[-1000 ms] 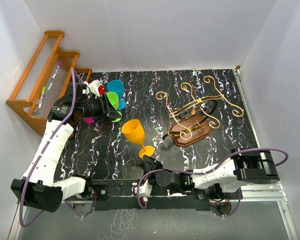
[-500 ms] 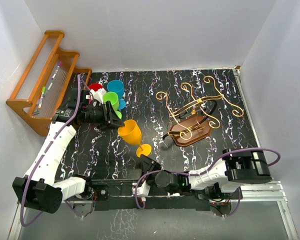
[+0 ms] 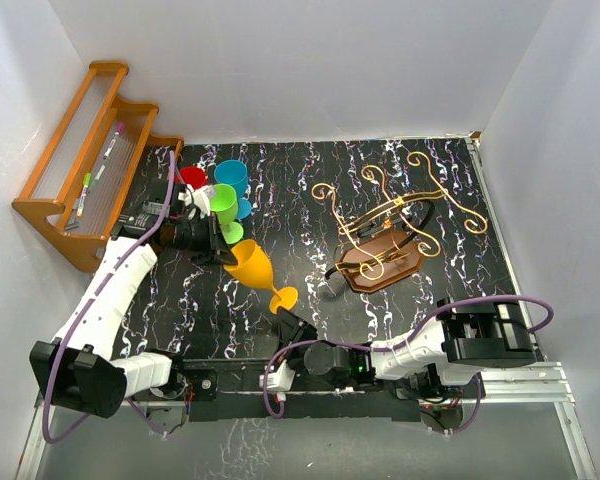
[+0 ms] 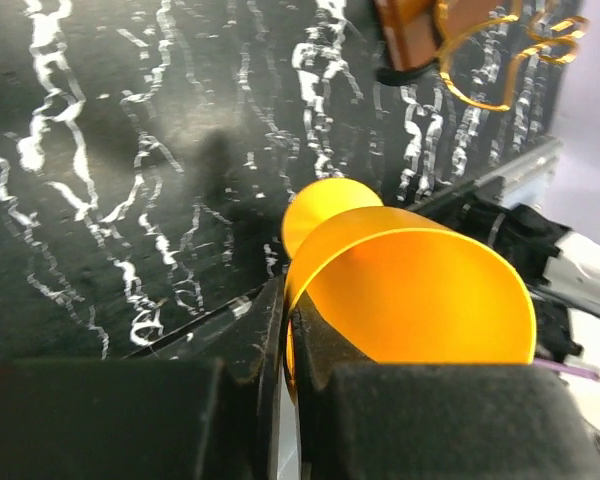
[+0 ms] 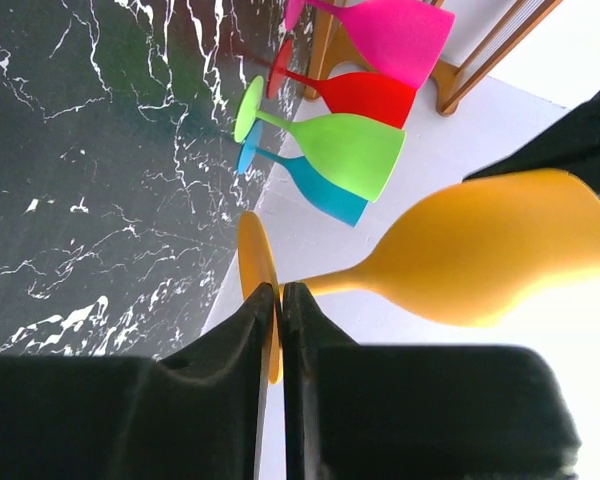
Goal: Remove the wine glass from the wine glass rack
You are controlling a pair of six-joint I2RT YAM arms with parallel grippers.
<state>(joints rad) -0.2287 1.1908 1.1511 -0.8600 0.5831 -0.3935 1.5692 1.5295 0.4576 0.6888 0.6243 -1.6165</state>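
The orange wine glass [image 3: 250, 267] leans tilted near the desk's [image 3: 300, 170] front, well apart from the rack [image 3: 395, 225]. The left fingers [image 4: 245, 340] clamp its bowl rim, and the right fingers [image 5: 210, 380] pinch its foot. I'd let one end go before swinging it. The right wrist view shows that foot pinch.

Black white-veined tabletop [image 3: 280, 190] with gold wire rack [image 3: 385, 265] and cluster of coloured glasses [image 3: 230, 178].
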